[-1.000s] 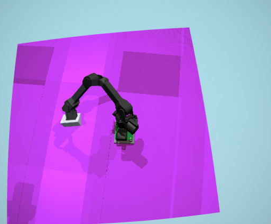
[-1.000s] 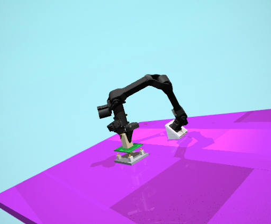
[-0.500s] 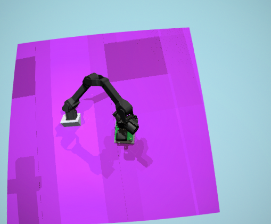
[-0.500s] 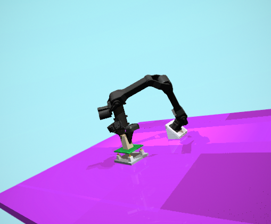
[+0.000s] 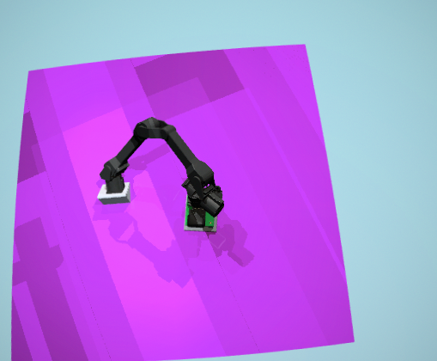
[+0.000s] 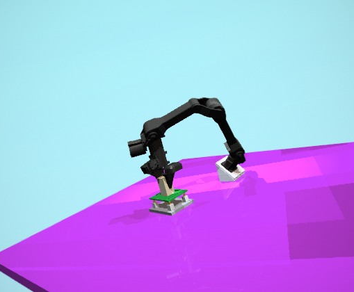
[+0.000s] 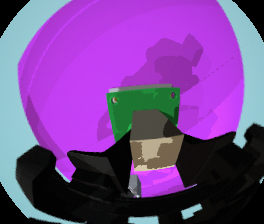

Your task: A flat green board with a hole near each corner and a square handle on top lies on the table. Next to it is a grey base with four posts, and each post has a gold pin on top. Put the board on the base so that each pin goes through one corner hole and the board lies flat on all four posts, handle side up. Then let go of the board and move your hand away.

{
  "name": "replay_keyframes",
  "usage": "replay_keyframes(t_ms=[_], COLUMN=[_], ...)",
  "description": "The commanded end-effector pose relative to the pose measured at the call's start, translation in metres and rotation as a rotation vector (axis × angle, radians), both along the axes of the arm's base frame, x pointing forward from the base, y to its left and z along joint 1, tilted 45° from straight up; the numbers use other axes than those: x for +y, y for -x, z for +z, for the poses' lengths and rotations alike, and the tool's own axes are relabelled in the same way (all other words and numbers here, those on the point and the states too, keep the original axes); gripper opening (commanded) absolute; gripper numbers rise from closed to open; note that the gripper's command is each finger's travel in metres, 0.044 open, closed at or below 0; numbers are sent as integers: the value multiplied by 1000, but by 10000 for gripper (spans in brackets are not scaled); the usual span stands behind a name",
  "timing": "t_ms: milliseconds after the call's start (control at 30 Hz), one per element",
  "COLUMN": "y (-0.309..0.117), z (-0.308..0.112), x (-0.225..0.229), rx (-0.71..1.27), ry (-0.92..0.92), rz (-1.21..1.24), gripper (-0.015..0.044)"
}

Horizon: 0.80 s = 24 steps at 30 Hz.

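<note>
- The gripper grasps the handle of the green board.
- The board sits above the grey base's posts, a gap between.
- Base: inward from every counter edge, well apart from the corners.

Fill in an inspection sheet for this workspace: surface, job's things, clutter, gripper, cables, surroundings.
Surface: magenta table top with darker patches and shadows.
Board: green board, handle side up, just above the posts; gold shows between board and posts.
Handle: square handle, tan on its lit side, upright on the board.
Base: grey base on the table, under the board.
Clutter: nothing seen.
Gripper: gripper shut on the handle.
Cables: nothing seen.
Surroundings: plain pale blue; the arm stands on a white block.
</note>
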State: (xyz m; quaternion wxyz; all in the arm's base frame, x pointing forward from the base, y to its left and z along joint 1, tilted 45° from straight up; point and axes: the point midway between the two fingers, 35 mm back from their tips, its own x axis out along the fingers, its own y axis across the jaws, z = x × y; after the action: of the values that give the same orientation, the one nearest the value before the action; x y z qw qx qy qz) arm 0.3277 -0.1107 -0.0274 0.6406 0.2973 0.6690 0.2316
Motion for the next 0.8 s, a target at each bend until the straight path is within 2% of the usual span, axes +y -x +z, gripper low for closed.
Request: replay_keyframes(t_ms=[0,367,767], y=[-1,0,0], z=[-2,-6,-4], x=[2,6,4], rx=[4,3,0], ry=[-3,-3,0], rz=[-6,-6,0], gripper=[0,0,315])
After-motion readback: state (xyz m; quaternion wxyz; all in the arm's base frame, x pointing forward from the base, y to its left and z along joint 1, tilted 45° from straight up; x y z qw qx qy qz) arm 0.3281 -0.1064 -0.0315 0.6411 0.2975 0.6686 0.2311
